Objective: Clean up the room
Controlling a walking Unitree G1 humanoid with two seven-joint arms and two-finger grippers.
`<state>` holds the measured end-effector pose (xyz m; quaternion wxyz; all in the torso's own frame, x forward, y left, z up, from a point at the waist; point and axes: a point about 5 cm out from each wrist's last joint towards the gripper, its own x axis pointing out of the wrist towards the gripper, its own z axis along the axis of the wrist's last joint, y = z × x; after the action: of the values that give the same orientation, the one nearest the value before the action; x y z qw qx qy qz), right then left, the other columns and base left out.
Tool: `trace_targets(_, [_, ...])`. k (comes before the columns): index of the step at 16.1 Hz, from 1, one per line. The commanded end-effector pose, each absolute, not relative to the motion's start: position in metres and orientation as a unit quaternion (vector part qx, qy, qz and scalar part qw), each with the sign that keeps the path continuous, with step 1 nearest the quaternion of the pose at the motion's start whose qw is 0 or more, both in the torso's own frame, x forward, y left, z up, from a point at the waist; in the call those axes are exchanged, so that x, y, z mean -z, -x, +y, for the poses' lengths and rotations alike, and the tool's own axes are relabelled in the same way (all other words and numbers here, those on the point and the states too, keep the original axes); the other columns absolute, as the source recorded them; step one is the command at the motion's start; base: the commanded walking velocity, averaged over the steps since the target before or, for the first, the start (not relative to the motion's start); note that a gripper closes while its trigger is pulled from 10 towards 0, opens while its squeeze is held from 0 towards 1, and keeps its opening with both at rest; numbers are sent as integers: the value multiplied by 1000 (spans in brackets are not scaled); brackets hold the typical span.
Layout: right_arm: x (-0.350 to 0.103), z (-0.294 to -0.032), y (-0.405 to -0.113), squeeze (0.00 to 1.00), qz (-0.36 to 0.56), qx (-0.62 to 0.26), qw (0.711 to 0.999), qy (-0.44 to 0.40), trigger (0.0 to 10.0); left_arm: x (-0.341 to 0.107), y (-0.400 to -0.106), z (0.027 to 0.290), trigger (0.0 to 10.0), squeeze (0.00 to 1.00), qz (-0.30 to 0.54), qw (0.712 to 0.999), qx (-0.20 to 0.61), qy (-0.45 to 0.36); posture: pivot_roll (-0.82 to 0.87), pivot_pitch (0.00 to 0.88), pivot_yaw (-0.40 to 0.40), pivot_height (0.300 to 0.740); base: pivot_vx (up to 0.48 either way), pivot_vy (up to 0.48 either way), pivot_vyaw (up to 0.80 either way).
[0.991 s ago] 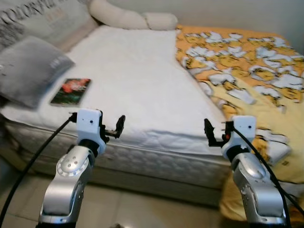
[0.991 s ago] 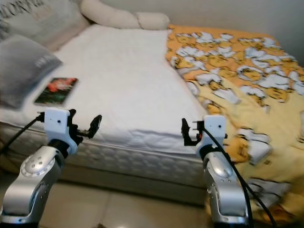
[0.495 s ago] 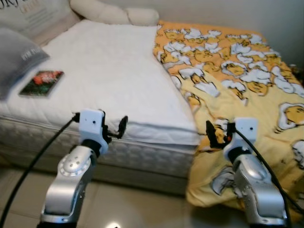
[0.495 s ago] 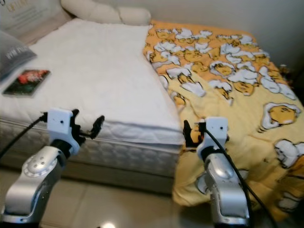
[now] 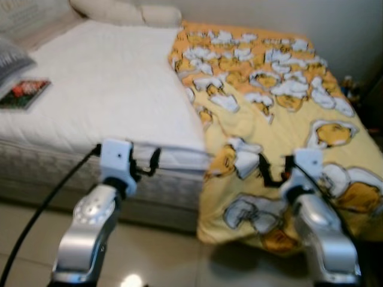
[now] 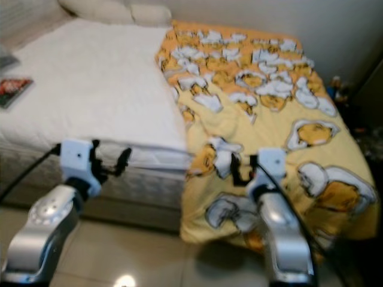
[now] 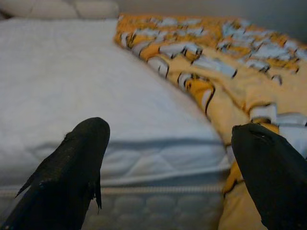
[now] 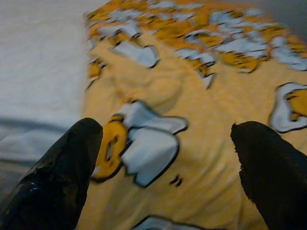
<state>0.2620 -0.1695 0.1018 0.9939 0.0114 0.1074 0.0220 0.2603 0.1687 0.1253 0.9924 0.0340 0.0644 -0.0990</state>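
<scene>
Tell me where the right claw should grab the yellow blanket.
Probably the bunched inner edge of the yellow blanket, beside the bare white mattress. Bring the open right claw in from the foot of the bed; that raised fold gives its fingers cloth to pinch.

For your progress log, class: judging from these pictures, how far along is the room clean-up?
Nothing looks done yet. The yellow blanket lies rumpled over one side of the bed, hanging past the mattress edge. A book sits on the bare mattress. In hand: nothing; the left pincer and right pincer are open, raised before the bed. Left: blanket and book.
</scene>
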Motion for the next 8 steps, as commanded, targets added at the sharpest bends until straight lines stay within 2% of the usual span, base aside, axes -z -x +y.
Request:
trace_targets(1, [-103,-171,-263,0,108,-24,994,-13,10000,-133,-262,167,10000,1000,42,994,95,-29,19,0,-23,740,0,0,0])
trace_targets(8, [-104,-170,-266,0,106,-29,994,-6,10000,-133,-264,161,10000,1000,36,993,109,-23,12,0,-24,740,0,0,0])
